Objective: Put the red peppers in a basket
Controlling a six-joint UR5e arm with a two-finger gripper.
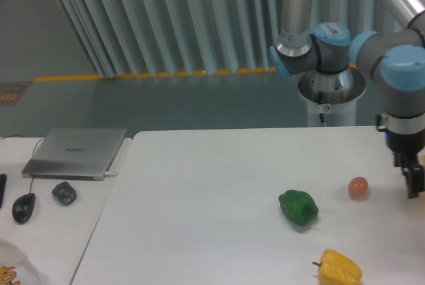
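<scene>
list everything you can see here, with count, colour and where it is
green pepper: 1, green, on the white table, right of centre
yellow pepper: 1, yellow, front right, near the bottom edge
small egg: 1, orange-pink, right side, behind the peppers
laptop: 1, silver, closed, far left
mouse: 1, dark, left edge
small dark object: 1, grey-blue, in front of the laptop
red pepper: none in view
basket: none in view
robot arm: 1, grey with blue joints, right side
end effector: 1, dark, at right edge, above the table; open or shut unclear

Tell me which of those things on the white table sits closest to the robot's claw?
The small orange-pink egg. It lies just left of the gripper, while the green bell pepper and yellow bell pepper sit farther away.
</scene>
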